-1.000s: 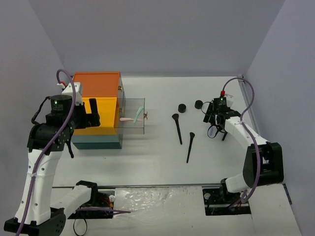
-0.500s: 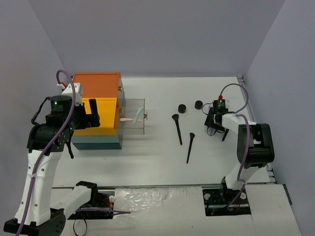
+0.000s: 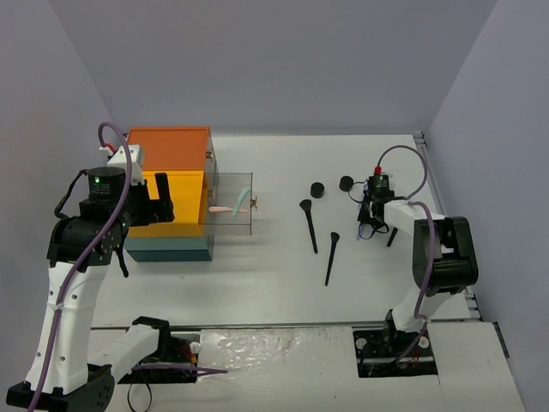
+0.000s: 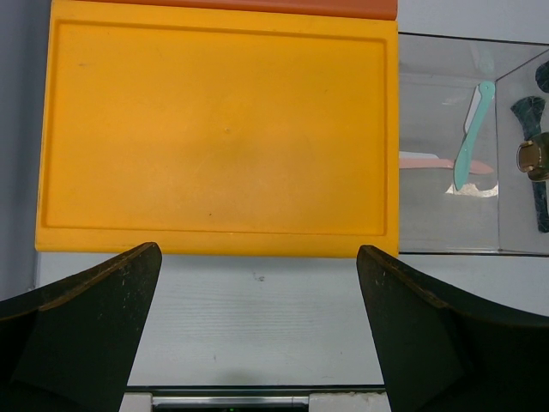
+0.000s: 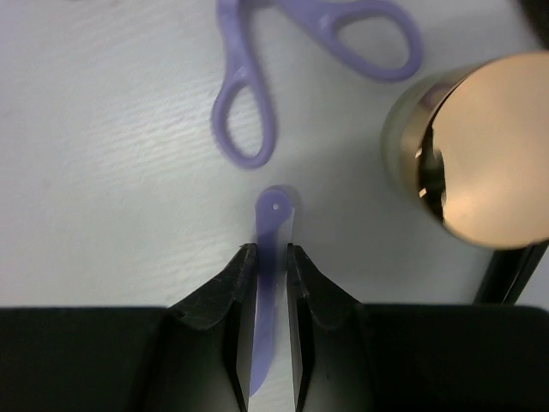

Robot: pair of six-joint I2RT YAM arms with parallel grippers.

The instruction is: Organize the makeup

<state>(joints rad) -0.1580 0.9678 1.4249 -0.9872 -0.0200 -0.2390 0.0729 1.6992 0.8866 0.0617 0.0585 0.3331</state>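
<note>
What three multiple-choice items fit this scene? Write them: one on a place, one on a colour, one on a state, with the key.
1. Where does the teal stick lie?
A. on the orange lid
B. in the clear tray
C. between two brushes

2. What colour are the loops ahead of the right pincer?
A. lilac
B. green
C. red

3. How does the right pincer stand?
A. wide open over bare table
B. shut on a black jar
C. shut on a thin strip

Key:
1 B: the teal stick rests on the clear tray's floor, inside its glass walls.
2 A: both loops show pale purple in the right wrist view.
3 C: both fingers press the strip's sides, with no gap.
</note>
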